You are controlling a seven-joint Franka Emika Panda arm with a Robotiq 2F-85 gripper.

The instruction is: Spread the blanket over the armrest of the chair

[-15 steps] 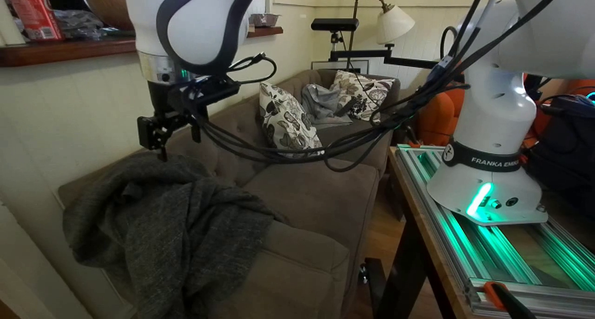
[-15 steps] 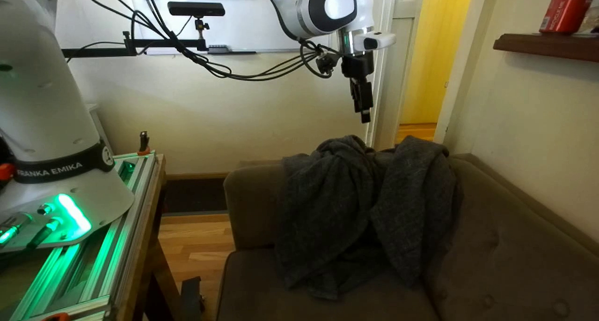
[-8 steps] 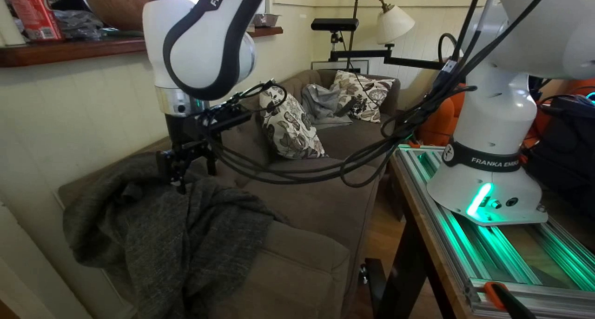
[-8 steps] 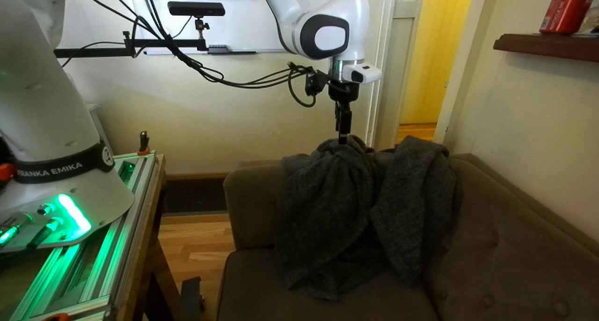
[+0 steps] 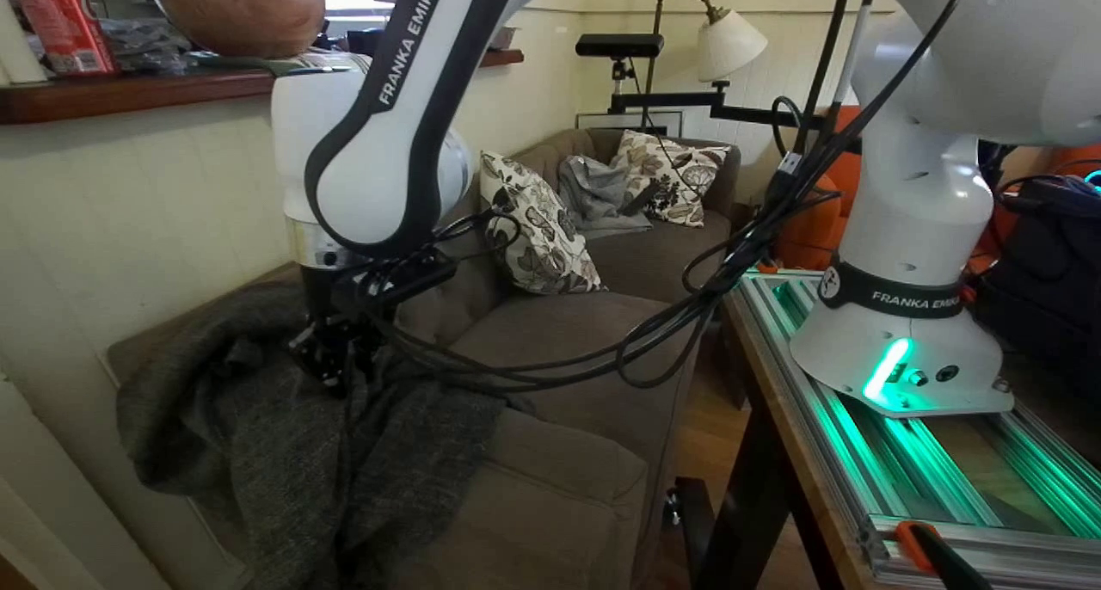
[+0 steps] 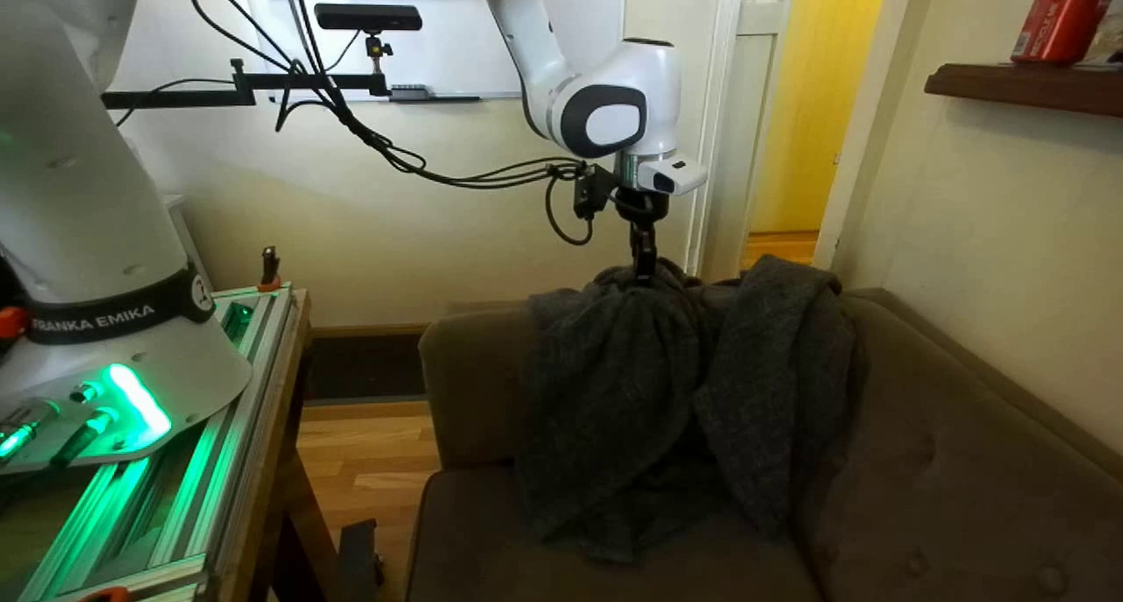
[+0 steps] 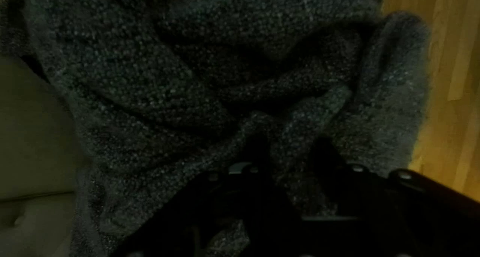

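In the wrist view I see a black two-fingered gripper [image 7: 290,144], its fingers partly apart with folds of a large, soft, dark grey blanket [image 7: 131,81] between them — whether they pinch it I cannot tell. In an exterior view the gripper points down into the rumpled blanket, which lies over the near end of a long brown-taupe fabric couch [image 5: 550,328], apart from a white-and-black floral cushion [image 5: 538,229]. In an exterior view the blanket drapes, bunched, over a low, rounded, padded taupe armrest [image 6: 474,383] and down onto the wide seat cushion [image 6: 491,541] — the gripper's tips at its top folds.
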